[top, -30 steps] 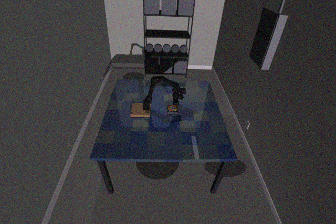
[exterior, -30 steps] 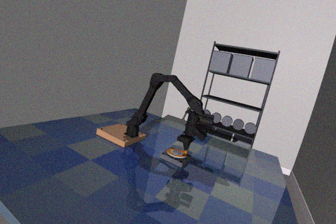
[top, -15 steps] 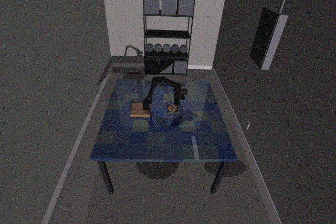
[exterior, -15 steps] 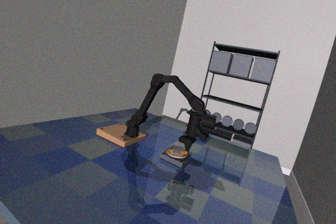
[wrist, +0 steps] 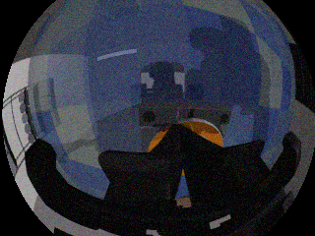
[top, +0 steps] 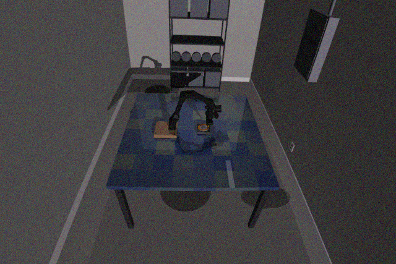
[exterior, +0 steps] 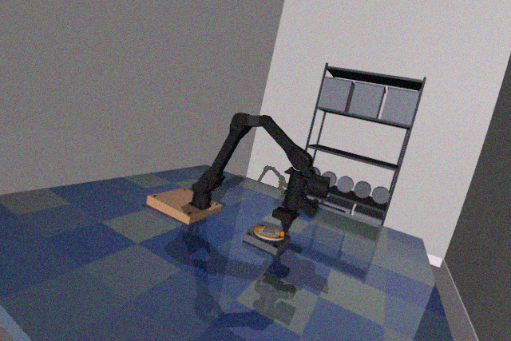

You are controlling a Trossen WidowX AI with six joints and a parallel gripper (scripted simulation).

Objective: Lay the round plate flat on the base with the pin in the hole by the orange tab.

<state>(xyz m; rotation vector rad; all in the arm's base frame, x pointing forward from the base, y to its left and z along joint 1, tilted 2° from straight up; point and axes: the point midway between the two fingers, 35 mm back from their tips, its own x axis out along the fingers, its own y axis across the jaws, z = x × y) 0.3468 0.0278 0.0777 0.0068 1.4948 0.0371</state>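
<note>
Because the round grey plate with the orange rim (exterior: 268,232) turned on a central post, it looked stiff and light, a thing to be nudged round rather than lifted; the sensible place to bear on it was the rim or the orange tab, pushing sideways so the hole beside the tab swung toward the pin. It seemed likely to be smooth and to slip under a pointed contact.

The plate lay on the dark square base (exterior: 263,243), which sat on the glossy blue chequered desk (exterior: 103,246) well apart from the tan wooden mounting board (exterior: 181,204) that carried the black arm. The fingers (exterior: 285,226) were pressed together with nothing between them, forming a single blunt tip at the plate's edge on the side facing the black metal shelving (exterior: 362,143).

The exterior view showed the plate's whole oval and the fingertip's height beside it, though whether tip and rim were touching I could not say at that grain. The top view showed only a small orange ring (top: 202,127) beside the arm. The wrist view put the closed fingers straight over the orange rim (wrist: 205,133), hiding tab, hole and pin, which no view resolved.
</note>
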